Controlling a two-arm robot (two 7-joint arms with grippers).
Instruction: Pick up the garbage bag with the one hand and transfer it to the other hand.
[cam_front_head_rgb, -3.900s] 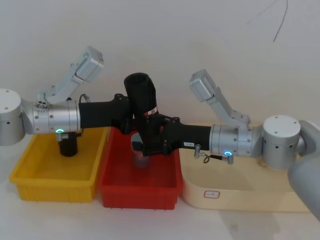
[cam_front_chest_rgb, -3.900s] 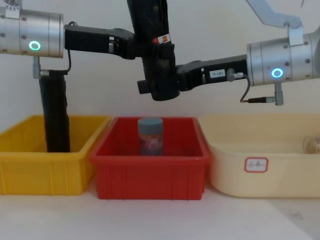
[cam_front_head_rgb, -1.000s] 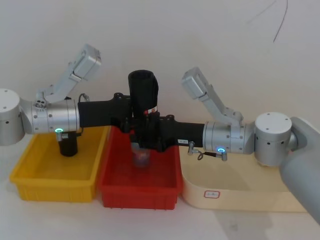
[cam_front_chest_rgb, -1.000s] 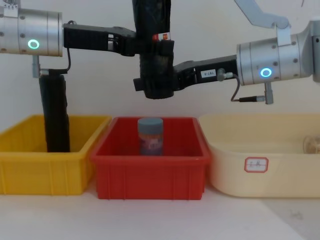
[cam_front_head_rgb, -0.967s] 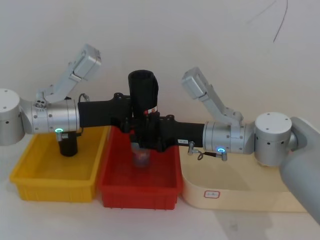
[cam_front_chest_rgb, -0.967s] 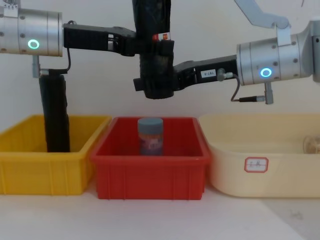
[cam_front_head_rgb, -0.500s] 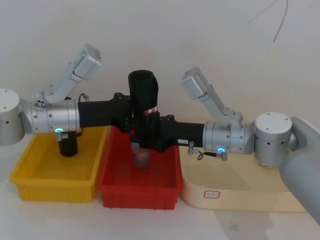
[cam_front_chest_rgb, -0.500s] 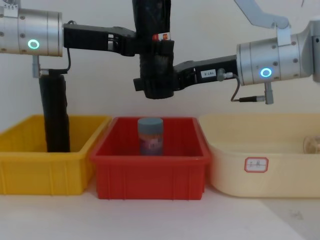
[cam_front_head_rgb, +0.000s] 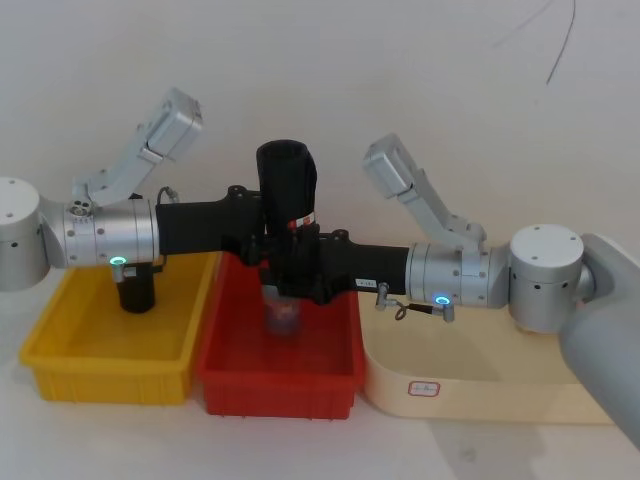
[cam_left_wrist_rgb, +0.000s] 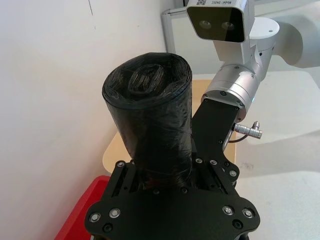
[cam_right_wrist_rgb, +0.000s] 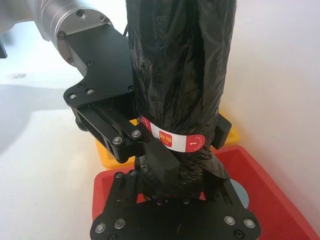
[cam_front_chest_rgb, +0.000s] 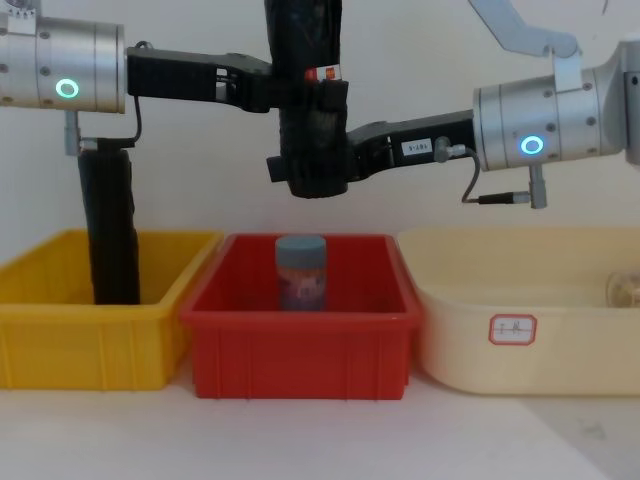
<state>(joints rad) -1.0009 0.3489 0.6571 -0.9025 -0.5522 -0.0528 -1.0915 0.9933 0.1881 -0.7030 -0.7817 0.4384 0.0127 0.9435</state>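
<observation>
The garbage bag (cam_front_head_rgb: 287, 185) is a thick black roll held upright above the red bin (cam_front_head_rgb: 280, 385), its red-and-white sticker (cam_right_wrist_rgb: 172, 140) facing the right arm. My left gripper (cam_front_head_rgb: 272, 235), on the arm with the green ring light, is shut on the roll at sticker height (cam_front_chest_rgb: 300, 90). My right gripper (cam_front_head_rgb: 297, 277), with the white label and blue ring light, is clamped around the roll's lower end (cam_front_chest_rgb: 312, 165), just below the left one. In the left wrist view the roll (cam_left_wrist_rgb: 155, 115) rises from between the fingers.
A yellow bin (cam_front_chest_rgb: 90, 340) on the left holds a second black roll (cam_front_chest_rgb: 110, 230) standing upright. The red bin (cam_front_chest_rgb: 300, 355) holds a blue-lidded jar (cam_front_chest_rgb: 301, 272) directly under the held roll. A cream tub (cam_front_chest_rgb: 520, 330) stands on the right.
Since 3.9 s ago the right gripper has closed on the roll, and the roll has gone from tilted to upright. Over the last second nothing visibly moves.
</observation>
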